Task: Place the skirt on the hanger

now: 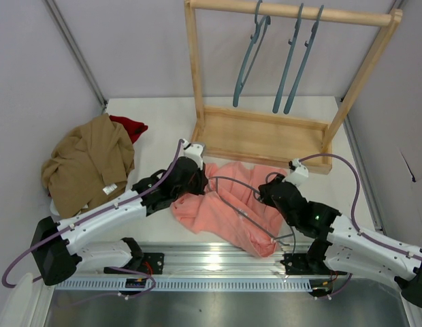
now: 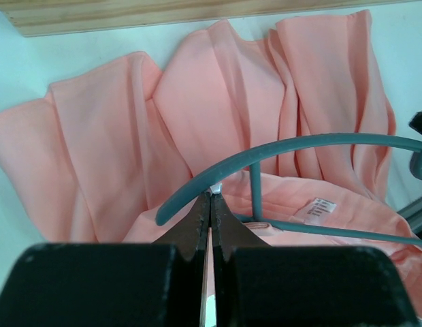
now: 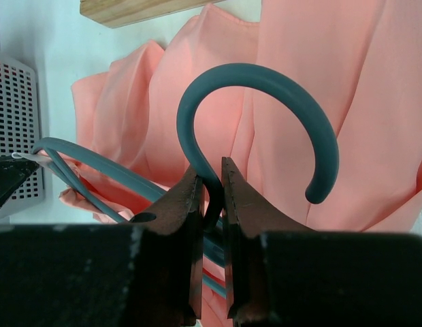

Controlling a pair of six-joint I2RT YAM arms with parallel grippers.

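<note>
Top view: one skirt (image 1: 218,204); three hangers (image 1: 249,65) on far rack (image 1: 265,136), fourth hanger (image 2: 299,141) on skirt. Right gripper (image 3: 211,170) pinches hook (image 3: 265,73); left gripper (image 2: 211,196) closed, hold unclear.

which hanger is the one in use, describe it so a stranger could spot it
Start at the wooden rack at the back of the table; just in front of it a pink skirt lies crumpled. The hanger lies on that skirt, its hook pinched in the right gripper. The three other teal hangers hang from the rack's rail.

Showing plain salmon-pink on the skirt (image 1: 197,208), teal-blue on the hanger (image 3: 255,73); showing also a tan-brown garment (image 1: 88,163), a dark red garment (image 1: 129,126).
</note>
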